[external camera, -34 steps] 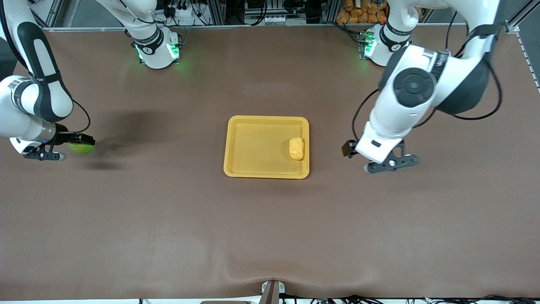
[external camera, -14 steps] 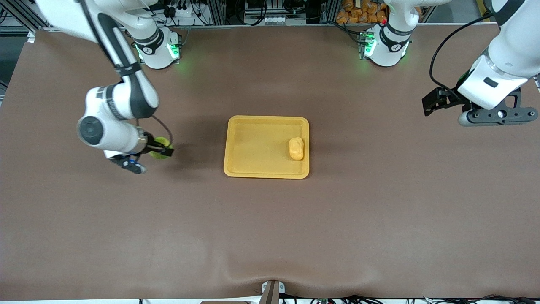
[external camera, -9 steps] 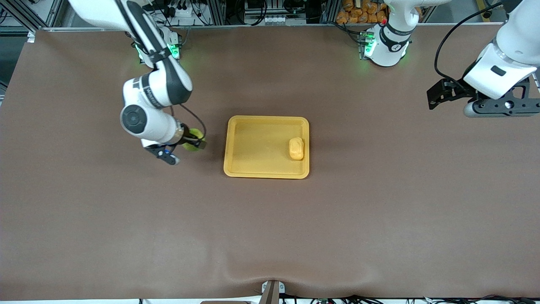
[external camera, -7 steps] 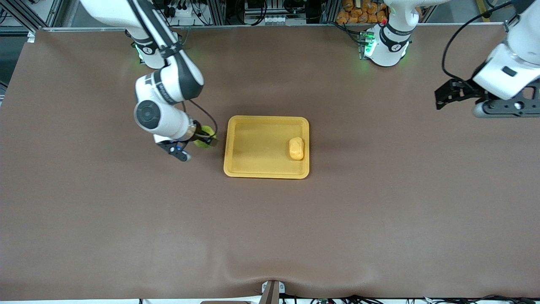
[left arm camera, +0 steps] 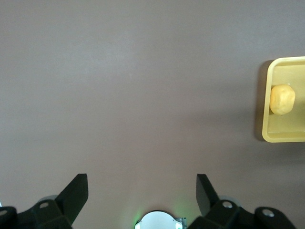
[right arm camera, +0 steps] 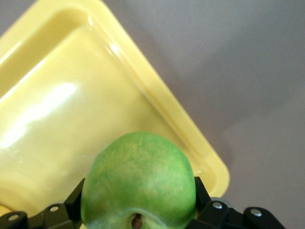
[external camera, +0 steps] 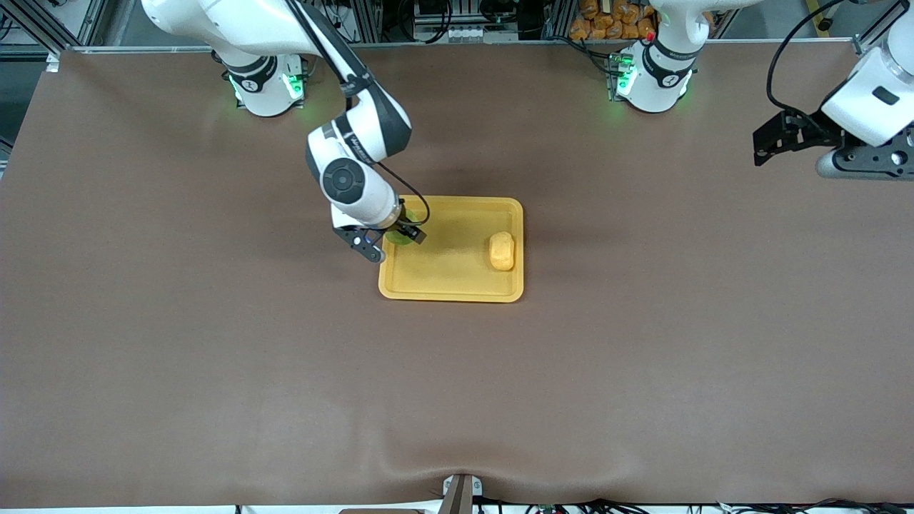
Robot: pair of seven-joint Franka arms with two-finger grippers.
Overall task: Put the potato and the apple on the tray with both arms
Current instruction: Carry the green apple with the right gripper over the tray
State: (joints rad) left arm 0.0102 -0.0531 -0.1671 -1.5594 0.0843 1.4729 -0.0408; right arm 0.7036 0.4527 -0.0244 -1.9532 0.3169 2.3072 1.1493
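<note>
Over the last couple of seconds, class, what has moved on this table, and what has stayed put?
The right pincer, shut on the apple, carried it from the right arm's end of the table to above the tray, at the edge toward the right arm. The left pincer, open and empty, drew away from beside the tray toward the left arm's end of the table. The potato and the tray stayed as they were.
</note>
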